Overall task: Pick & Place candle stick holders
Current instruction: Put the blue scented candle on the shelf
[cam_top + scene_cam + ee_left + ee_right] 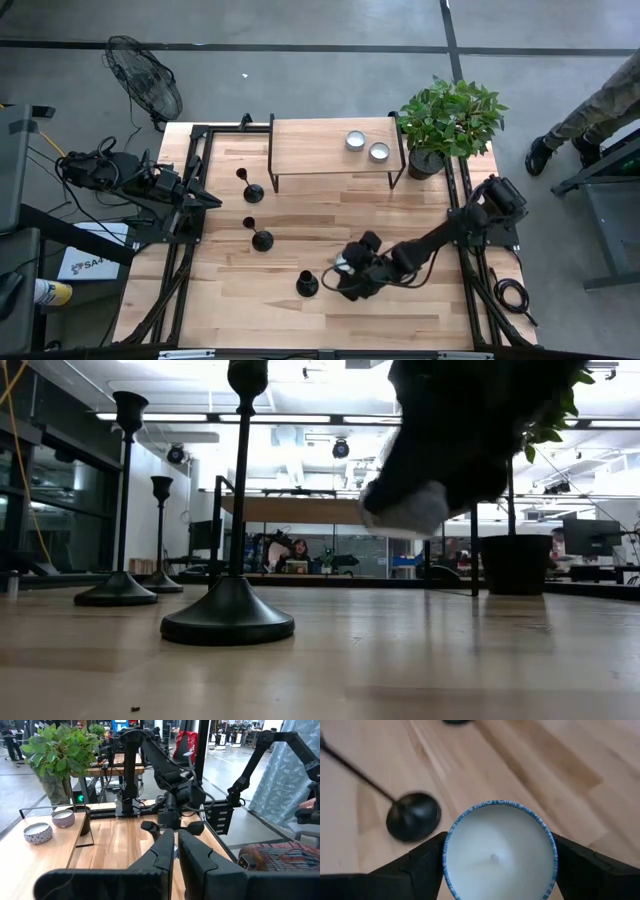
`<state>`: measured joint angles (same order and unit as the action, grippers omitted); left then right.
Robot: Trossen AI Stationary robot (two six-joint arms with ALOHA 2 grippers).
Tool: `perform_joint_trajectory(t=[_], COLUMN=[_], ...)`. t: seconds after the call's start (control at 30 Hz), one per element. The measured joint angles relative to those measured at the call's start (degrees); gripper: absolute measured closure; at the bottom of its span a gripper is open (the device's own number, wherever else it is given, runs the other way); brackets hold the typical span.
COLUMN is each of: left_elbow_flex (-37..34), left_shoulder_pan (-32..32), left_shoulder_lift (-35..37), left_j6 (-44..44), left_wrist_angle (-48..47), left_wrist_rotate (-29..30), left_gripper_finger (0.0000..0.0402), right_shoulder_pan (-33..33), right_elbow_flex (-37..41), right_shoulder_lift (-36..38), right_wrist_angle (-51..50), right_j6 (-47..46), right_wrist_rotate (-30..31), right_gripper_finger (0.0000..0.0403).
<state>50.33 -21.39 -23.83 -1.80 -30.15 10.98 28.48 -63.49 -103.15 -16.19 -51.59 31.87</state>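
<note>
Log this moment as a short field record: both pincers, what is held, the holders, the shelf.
right pincer: over the table's front middle, shut on a candle cup
left pincer: parked at the table's left edge, shut, empty
candle stick holders: three upright on the table, at front, middle and back
shelf: bears two more candle cups

Open-plan robotics lab; concrete floor [330, 20], other robot arms [260, 765], monitors [590, 538] behind
</note>
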Motion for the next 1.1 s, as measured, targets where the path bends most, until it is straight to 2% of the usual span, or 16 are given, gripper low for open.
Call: perform_joint_trajectory(t=[0.23,0.4,0.67,0.93,1.1], left_elbow_flex=[0.00,0.00,0.00,0.00,0.00], left_shoulder_pan=[0.00,-0.02,0.00,0.00,-0.01], left_shoulder_lift=[0.00,0.01,0.00,0.00,0.01], left_j6=[0.01,0.00,0.01,0.00,0.00], left_wrist_angle=[-0.02,-0.02,-0.02,-0.02,-0.02], left_wrist_rotate=[0.00,0.00,0.00,0.00,0.00], left_gripper_finger=[0.0376,0.0376,0.0376,0.0376,0.0376], right_shoulder_pan=[-3.72,-5.98,-9.07,-14.03,-17.94], right_elbow_flex=[-9.74,-16.51,-22.77,-24.54,-25.00], right_shoulder_lift=[0.07,0.09,0.11,0.11,0.11], right_wrist_angle=[-11.54,-20.49,-24.74,-25.75,-26.90], right_j6=[-3.08,-7.97,-11.24,-11.00,-10.88], right_wrist_rotate=[3.03,8.52,16.09,15.89,13.29], right_gripper_finger=[0.0106,0.0106,0.0106,0.0106,0.0106])
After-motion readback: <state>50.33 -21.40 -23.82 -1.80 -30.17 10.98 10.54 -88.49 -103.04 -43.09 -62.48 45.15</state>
